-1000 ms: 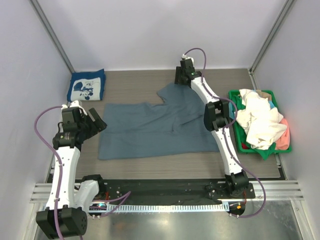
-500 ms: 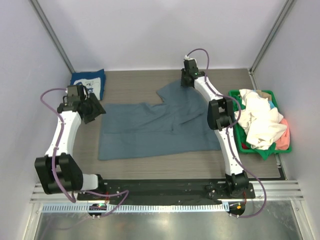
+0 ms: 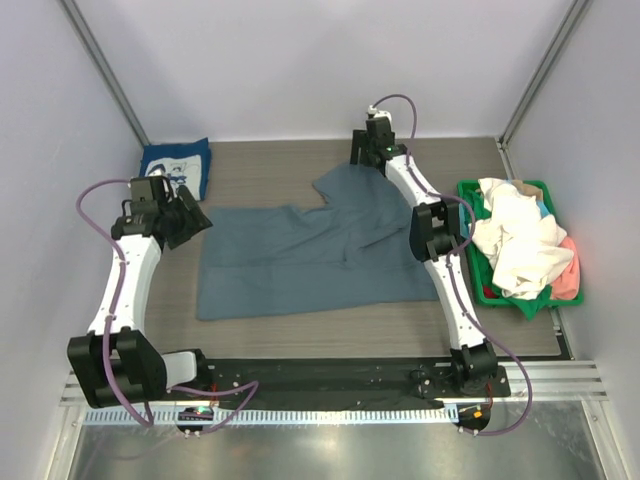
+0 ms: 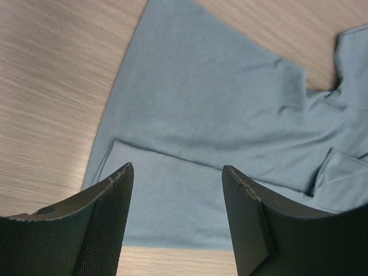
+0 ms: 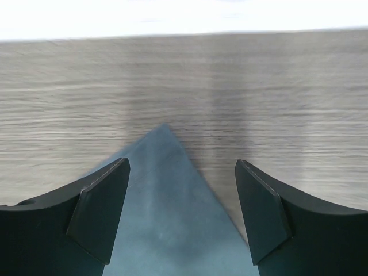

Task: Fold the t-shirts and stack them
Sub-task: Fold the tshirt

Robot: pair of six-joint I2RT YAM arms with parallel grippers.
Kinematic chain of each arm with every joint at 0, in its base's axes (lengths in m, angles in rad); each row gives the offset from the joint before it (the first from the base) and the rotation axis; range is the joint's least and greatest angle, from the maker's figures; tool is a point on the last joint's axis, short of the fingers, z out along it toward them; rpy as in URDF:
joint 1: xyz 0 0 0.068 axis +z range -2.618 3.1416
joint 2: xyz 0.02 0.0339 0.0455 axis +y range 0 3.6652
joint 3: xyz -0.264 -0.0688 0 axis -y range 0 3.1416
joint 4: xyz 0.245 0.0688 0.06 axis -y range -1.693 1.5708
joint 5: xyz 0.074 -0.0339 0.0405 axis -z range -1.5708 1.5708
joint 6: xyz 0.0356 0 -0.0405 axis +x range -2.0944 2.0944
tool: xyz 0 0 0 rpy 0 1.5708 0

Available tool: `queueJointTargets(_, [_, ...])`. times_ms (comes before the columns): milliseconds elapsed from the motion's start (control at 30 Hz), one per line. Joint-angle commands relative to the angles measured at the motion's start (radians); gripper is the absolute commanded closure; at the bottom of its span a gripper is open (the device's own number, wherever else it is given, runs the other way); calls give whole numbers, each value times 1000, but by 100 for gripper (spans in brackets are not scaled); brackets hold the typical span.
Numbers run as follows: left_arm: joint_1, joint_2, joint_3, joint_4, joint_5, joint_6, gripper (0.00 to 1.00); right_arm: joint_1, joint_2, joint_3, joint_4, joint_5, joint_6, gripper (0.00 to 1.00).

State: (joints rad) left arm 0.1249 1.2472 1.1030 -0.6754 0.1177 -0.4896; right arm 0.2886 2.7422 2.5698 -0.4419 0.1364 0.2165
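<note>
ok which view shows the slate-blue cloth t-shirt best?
Top external: nearly the whole slate-blue cloth t-shirt lies spread in frame. Left wrist shows only part of its body and folds; right wrist only one pointed corner.

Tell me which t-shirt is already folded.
The navy t-shirt with the white print, at the far left corner. The slate-blue t-shirt lies spread mid-table; the other t-shirts are heaped in the green basket.

The left tool (image 4: 175, 218) hangs open above the slate-blue t-shirt (image 4: 230, 115) on the table (image 4: 52, 86).
</note>
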Motion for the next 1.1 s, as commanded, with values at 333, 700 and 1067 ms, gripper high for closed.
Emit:
queueJointTargets(333, [4,15,-75,65,85,14,37,40,114,86,-56,-52,92,50])
queueJointTargets(700, [4,210,131,43,45,0,39,18,59,0,-98,-78,106,99])
queueJointTargets(1067, [-8,734,547,-6,-53,-20,53,20,-465,-484,71,-162,130,99])
